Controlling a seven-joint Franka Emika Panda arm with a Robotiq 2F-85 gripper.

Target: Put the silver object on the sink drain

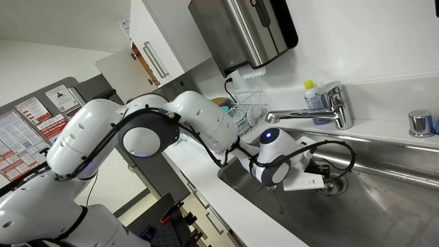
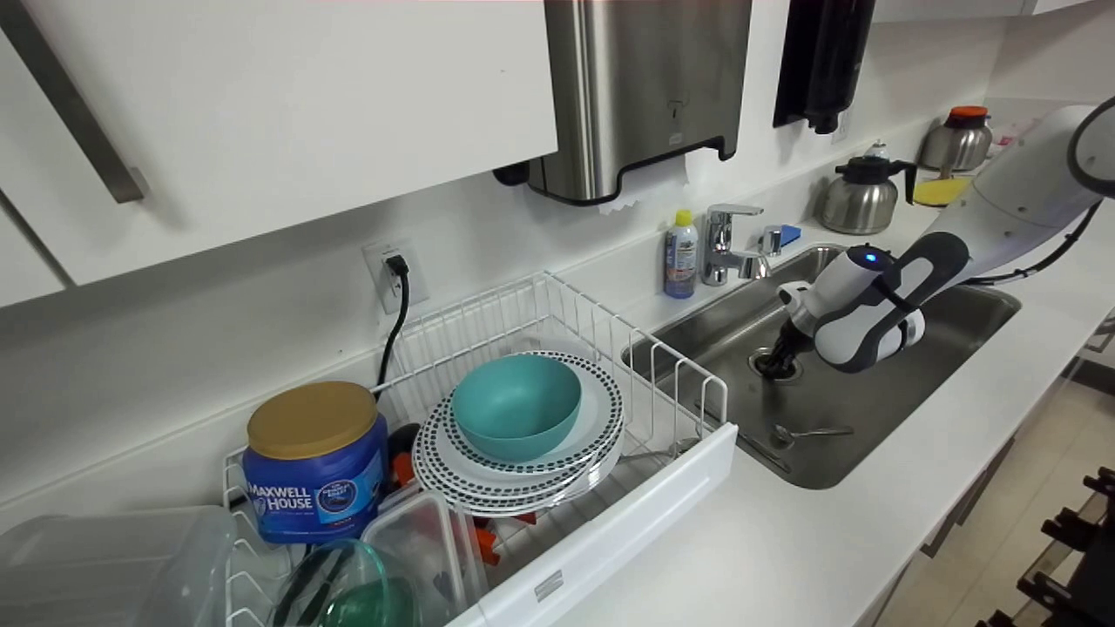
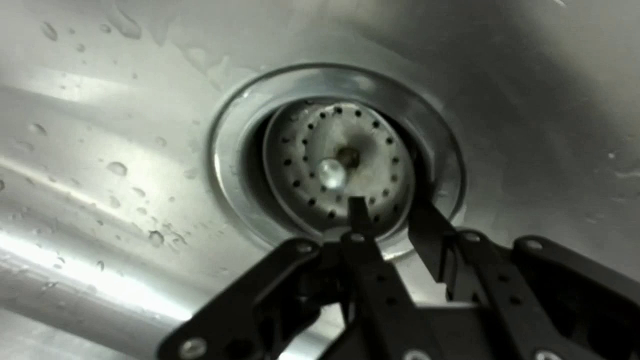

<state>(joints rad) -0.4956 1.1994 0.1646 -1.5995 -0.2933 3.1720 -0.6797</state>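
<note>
The silver object is a round perforated strainer [image 3: 320, 135] with a small knob. It lies inside the ring of the sink drain [image 3: 227, 160] in the wrist view, slightly tilted and off-centre, with a dark gap at its edges. In an exterior view the strainer [image 1: 332, 188] shows partly in the drain beside the gripper. My gripper [image 3: 387, 207] is partly open, with a gap between its fingers and nothing seen between them. Its fingers are over the strainer's edge; I cannot tell whether they touch it. In an exterior view the gripper [image 2: 773, 364] points down at the drain.
A spoon [image 2: 814, 433] lies in the steel sink [image 2: 906, 348]. The faucet [image 1: 308, 113] reaches over the sink's back edge near my wrist. A spray bottle [image 2: 681, 257] stands by the faucet. A dish rack [image 2: 601, 540] holding plates and a bowl stands beside the sink.
</note>
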